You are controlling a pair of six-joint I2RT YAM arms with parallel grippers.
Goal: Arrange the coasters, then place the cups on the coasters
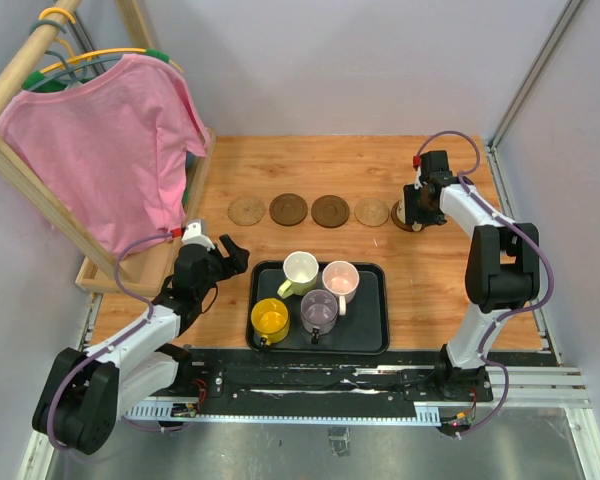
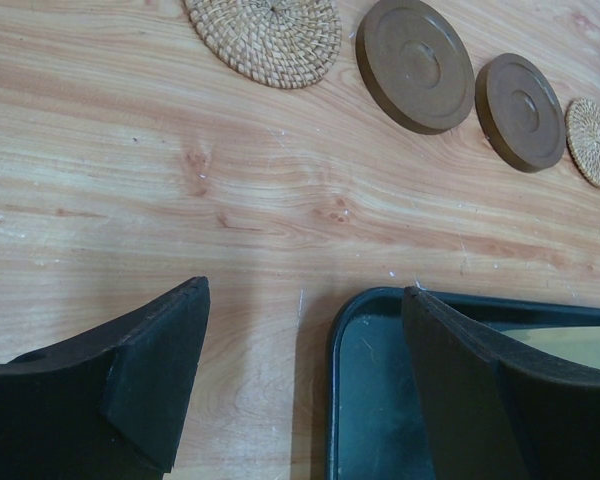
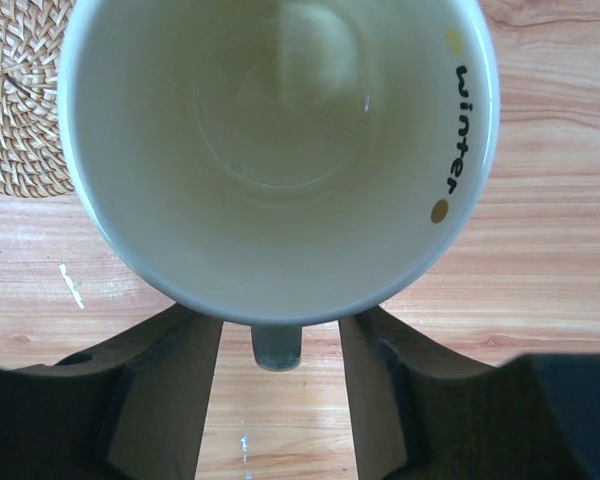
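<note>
We see the coasters laid in a row across the far middle of the tabletop [image 1: 280,160]. A woven coaster [image 1: 247,210] is at the left end, then come two dark wood coasters [image 1: 288,209] and a second woven coaster [image 1: 372,211]. At the right end a dark coaster [image 1: 402,222] lies mostly hidden under the right hand [image 1: 414,208]. We judge the row is set out so that each mug gets its own disc, with the cups going on from the right end.

The pale yellow-cream mug [image 3: 280,150] stands upright there, its handle turned toward the hand. It hides whatever is beneath it in the wrist view, so we cannot tell whether it sits centred. The right hand's jaws straddle the handle with a gap on either side, partly open and gripping nothing, which reads to us as a release. That arm is stretched far out, with the wrist tipped down over the mug.

Four mugs wait in the black tray [image 1: 368,335] at the near middle: cream-white [image 1: 300,270], pale pink [image 1: 340,280], bright yellow [image 1: 270,318] and greyish purple [image 1: 319,312]. The left hand [image 1: 220,258] hovers low just left of the tray rim, jaws wide and empty, its arm folded close. We judge it is poised to take a mug.
</note>
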